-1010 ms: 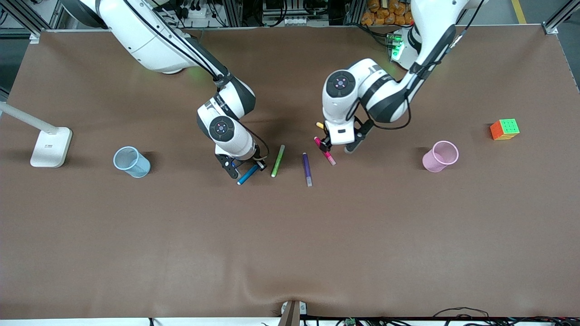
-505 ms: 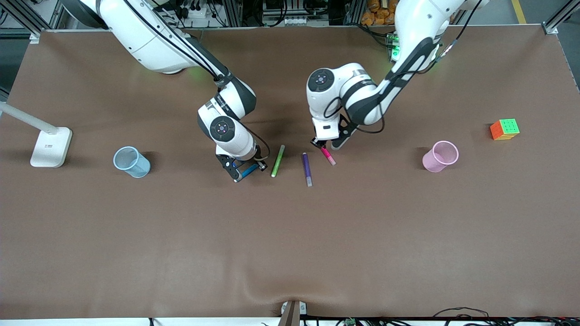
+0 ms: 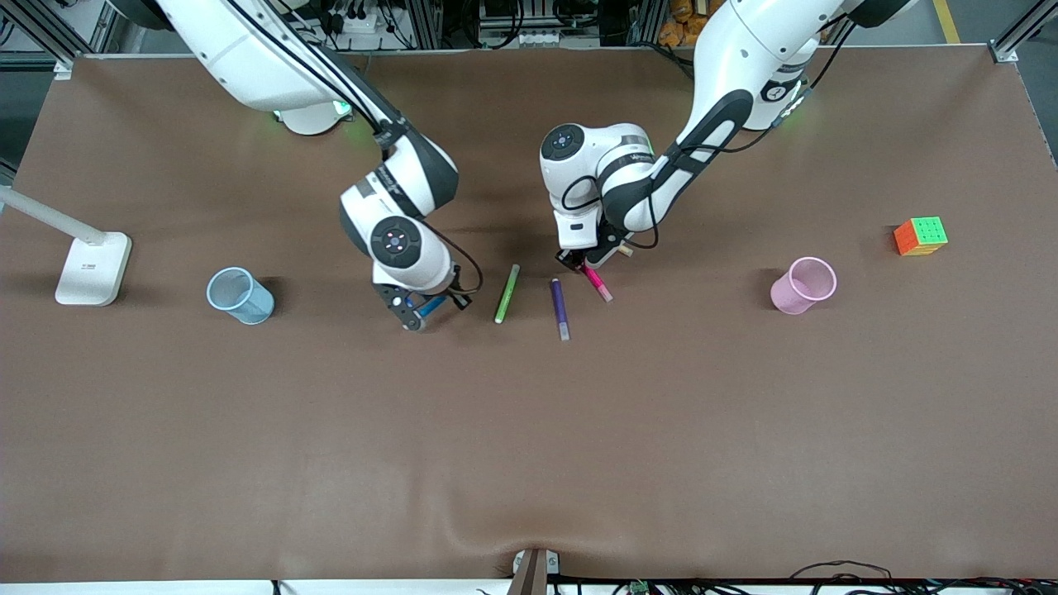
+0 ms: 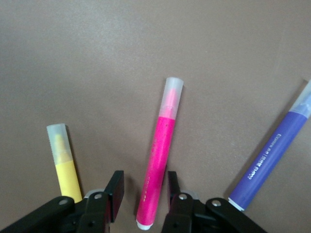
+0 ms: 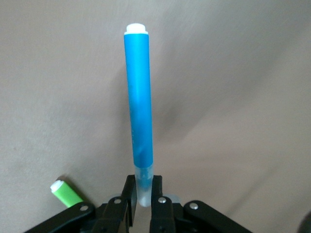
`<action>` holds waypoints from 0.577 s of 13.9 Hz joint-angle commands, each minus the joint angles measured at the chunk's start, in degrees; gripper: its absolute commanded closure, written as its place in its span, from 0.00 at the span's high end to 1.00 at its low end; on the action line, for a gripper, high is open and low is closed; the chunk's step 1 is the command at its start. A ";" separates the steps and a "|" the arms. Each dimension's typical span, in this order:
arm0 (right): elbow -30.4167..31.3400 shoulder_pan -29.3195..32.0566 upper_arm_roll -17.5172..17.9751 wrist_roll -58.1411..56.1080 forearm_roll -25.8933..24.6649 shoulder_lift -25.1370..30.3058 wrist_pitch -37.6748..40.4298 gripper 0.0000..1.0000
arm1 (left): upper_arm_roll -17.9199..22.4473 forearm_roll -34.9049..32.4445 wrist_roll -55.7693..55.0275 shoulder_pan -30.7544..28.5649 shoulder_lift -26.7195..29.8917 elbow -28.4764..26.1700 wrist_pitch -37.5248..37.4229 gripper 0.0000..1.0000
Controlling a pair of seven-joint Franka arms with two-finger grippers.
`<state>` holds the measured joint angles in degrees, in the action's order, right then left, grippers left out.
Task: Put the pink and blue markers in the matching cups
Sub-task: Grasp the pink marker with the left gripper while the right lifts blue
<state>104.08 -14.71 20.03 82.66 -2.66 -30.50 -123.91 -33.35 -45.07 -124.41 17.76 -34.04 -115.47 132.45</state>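
At the right arm's end of the table your lamp base point(image 3: 92, 268) stands, with the pale blue cup point(image 3: 239, 295) just beside it toward the middle, upright and empty. The right gripper point(image 3: 430, 307) has shifted toward that cup over the last second and its jaws are closed on the blue marker point(image 5: 138, 116) by the pale cap end; the marker now hangs clear of the cloth, so your first pick looks done and the carry has begun. The lime-green marker point(image 3: 507, 293) and the purple marker point(image 3: 559, 308) lie untouched, side by side near the middle.

The left gripper point(image 4: 144, 193) has swung in and come down over the pink marker point(image 4: 159, 174). Its fingers point(image 4: 115, 194) stand apart on either side of the barrel with a gap showing, so nothing is gripped yet; the marker lies flat, a yellow marker point(image 4: 65, 168) close beside it. You still need the close.

The pink cup point(image 3: 803, 285) waits upright toward the left arm's end, a colour cube point(image 3: 920, 235) past it. The brown cloth point(image 3: 529, 446) is bare nearer the camera, with a ripple at its near edge.
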 commanded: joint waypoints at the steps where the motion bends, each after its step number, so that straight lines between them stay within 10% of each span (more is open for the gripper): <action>1: -0.28 2.84 0.36 -4.60 0.46 3.16 5.16 0.00 | 0.04 -2.74 -1.54 0.70 -0.85 0.68 0.18 0.44; 4: -2.38 4.25 -1.21 -11.45 5.63 4.83 11.30 0.00 | 0.04 -3.53 -1.54 0.70 -1.55 0.77 0.97 0.40; 8: -2.74 4.25 -7.88 -23.91 12.49 8.70 18.78 0.00 | 0.12 -3.71 -1.71 0.61 -2.25 1.21 0.97 0.00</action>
<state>100.80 -10.74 15.05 65.06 6.21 -24.64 -108.49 -33.35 -47.06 -124.42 18.15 -35.25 -115.21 133.02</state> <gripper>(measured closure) 0.841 0.833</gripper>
